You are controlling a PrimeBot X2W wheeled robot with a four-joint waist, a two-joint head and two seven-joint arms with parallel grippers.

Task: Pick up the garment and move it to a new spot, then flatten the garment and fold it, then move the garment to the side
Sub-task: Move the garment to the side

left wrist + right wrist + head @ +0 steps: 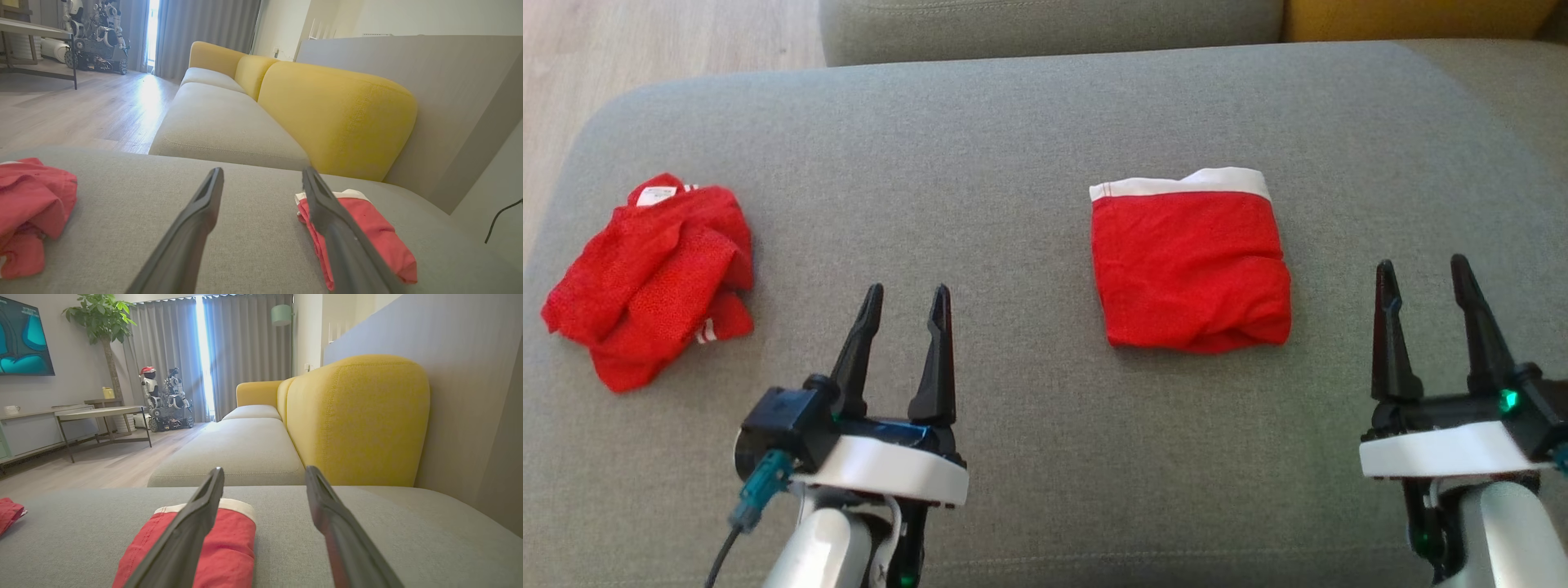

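A red garment with a white waistband [1191,261] lies folded into a neat square on the grey sofa seat [1013,147], right of centre. It shows too in the left wrist view [367,232] and the right wrist view [220,547]. A second red garment [654,273] lies crumpled at the seat's left side [28,212] [9,512]. My left gripper [907,296] hovers open over bare cushion between the two garments [263,175]. My right gripper [1421,269] stands open to the right of the folded one [264,473]. Neither holds anything.
Beyond the seat lies another grey cushion [241,451] with yellow backrests [359,416]. Wooden floor [645,41] runs along the left edge of the seat. A low table [102,414] and another robot [163,400] stand far off by the curtains.
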